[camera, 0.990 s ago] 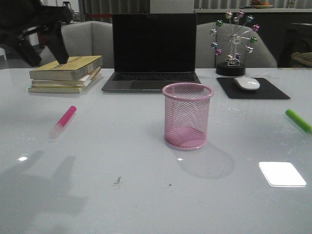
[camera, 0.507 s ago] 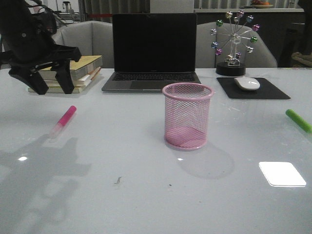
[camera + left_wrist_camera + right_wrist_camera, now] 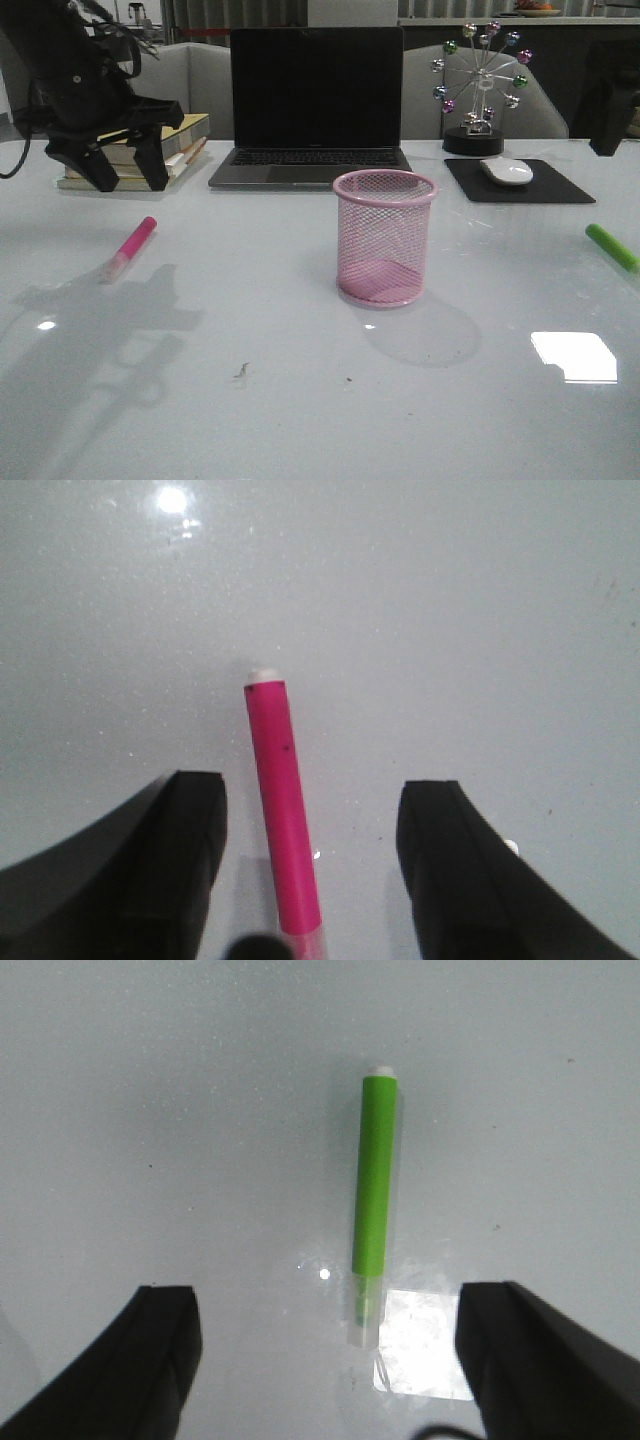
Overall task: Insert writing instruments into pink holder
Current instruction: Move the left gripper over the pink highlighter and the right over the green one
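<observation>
Left pincer (image 3: 128,172) lower now, spread wide above pink marker (image 3: 129,248) — right pincer (image 3: 330,1360) likewise agape over green marker (image 3: 375,1188).

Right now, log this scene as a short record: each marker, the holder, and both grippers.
pink marker: lying flat on the table, left of the holder
green marker: lying flat near the table's right edge
pink holder: upright mid-table, nothing inside
left gripper: open, above the pink marker, fingers either side of it
right gripper: open, above the green marker, not touching it
markers inserted: none yet
</observation>
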